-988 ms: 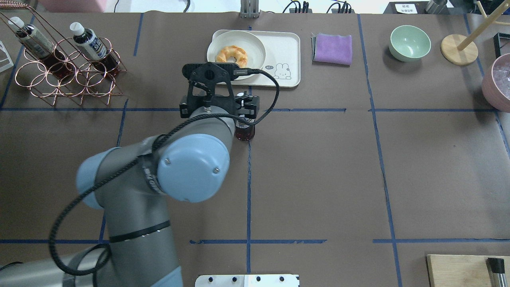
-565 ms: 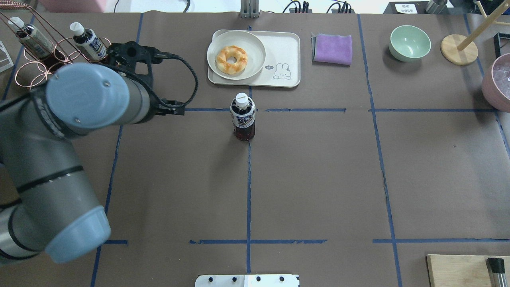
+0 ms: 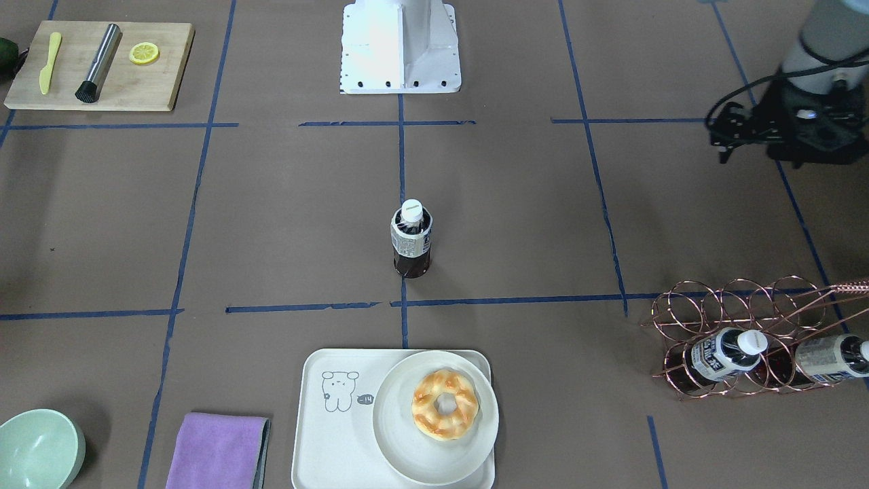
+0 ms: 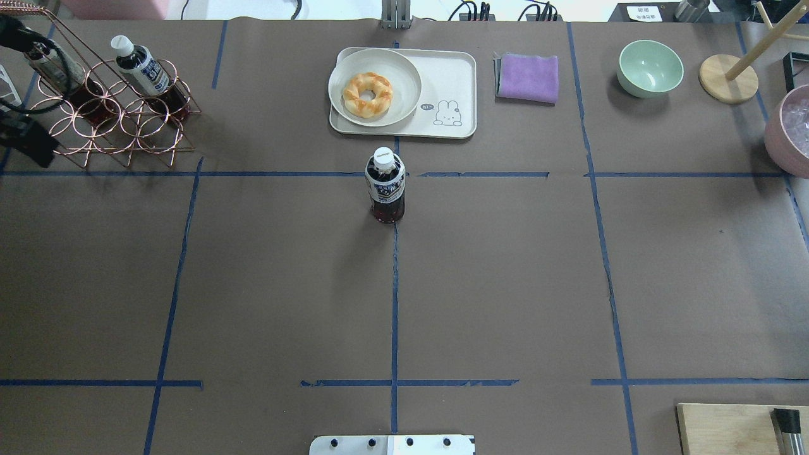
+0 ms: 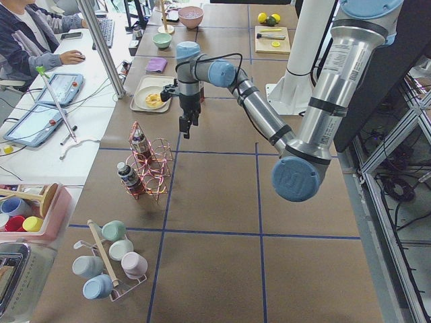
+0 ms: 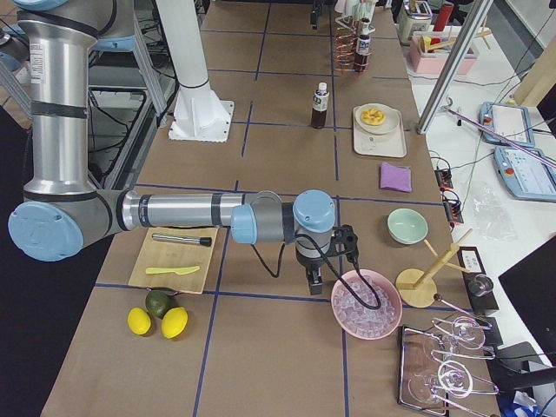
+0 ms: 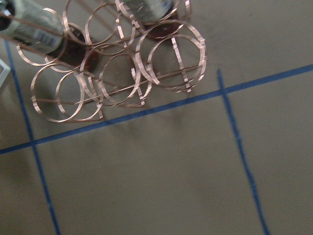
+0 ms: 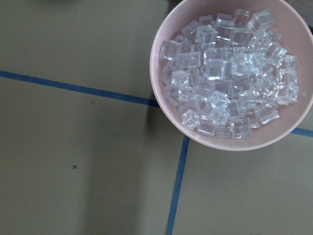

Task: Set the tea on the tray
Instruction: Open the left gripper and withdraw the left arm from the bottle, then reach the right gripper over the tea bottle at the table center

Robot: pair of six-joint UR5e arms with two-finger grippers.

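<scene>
Tea (image 4: 385, 187) stands upright, clear of tray (image 4: 404, 134) edge; left end effector (image 5: 184, 128), right end effector (image 6: 314, 283): open, empty.

Robotics laboratory. Evidence: brown-papered tabletop (image 4: 505, 284) gridded with blue tape (image 4: 394, 297), white arm pedestal (image 3: 400, 47) bolted at its edge, seated operator (image 5: 30, 40) beside a teach pendant (image 5: 62, 87).

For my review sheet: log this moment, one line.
tea upright, off tray | left gripper near rack | right gripper by ice bowl
</scene>
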